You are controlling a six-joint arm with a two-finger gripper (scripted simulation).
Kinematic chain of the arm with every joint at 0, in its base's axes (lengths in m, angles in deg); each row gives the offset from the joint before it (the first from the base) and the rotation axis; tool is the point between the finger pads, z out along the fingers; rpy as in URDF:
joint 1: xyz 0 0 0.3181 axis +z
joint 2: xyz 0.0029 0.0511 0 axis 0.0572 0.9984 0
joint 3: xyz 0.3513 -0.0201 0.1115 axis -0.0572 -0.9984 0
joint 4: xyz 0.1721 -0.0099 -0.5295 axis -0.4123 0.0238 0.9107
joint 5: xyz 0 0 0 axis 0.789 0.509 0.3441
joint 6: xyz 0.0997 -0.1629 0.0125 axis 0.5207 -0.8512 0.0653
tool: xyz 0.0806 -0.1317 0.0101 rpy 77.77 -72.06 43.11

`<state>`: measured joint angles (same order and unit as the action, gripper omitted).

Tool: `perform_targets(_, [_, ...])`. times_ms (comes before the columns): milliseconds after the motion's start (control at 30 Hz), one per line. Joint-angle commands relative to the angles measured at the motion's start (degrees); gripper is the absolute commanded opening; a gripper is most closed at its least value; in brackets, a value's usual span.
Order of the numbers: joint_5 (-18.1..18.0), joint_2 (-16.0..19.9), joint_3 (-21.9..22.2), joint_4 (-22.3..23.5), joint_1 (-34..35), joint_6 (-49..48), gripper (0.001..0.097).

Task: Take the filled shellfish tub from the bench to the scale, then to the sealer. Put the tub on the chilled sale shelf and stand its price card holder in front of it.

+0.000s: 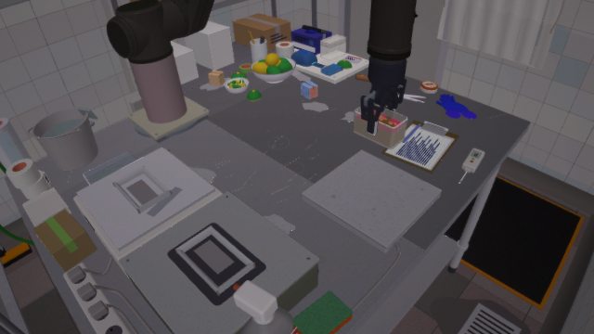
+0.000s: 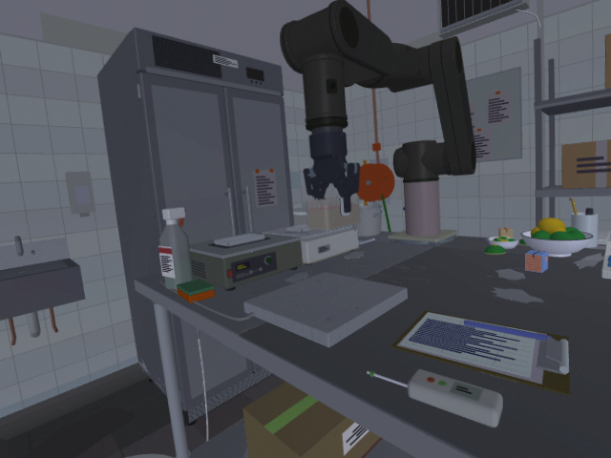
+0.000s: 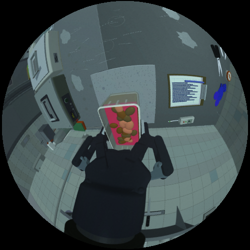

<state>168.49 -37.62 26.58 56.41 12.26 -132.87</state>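
The shellfish tub [image 1: 381, 126] [image 2: 325, 214] [image 3: 122, 123] hangs in the air above the bench, over the edge of the grey slab [image 1: 371, 197] [image 2: 326, 304] [image 3: 123, 87]. The tub is a pale rectangular box with a pink inside, filled with brown and orange shellfish. The clipboard [image 1: 421, 145] [image 2: 486, 347] lies on the bench beside the slab. The two flat machines [image 1: 144, 195] [image 1: 216, 264] stand at the near left end of the bench. No price card holder can be made out. My gripper [image 1: 377, 111] [image 2: 331, 190] [image 3: 122, 132] is closed on the tub, gripping it by its long sides.
A metal bucket [image 1: 67, 137] stands at the left edge of the bench. A fruit bowl [image 1: 274, 67], boxes and small items crowd the far end. A handheld thermometer [image 1: 471, 162] [image 2: 454, 392] lies near the right edge. A spray bottle [image 2: 172, 249] and sponge [image 2: 196, 290] sit at the bench corner.
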Motion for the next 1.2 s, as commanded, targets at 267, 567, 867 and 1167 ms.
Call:
perform_targets(267, [0.00,-0.09,0.11,0.00,0.02,2.45,0.0080])
perform_targets(567, [0.00,-0.08,0.11,-0.01,0.03,9.71,0.0080])
perform_targets(867, [0.00,-0.08,0.11,-0.01,0.04,22.03,0.0080])
perform_targets(1167, [0.00,-0.08,0.11,-0.01,0.04,37.94,0.0080])
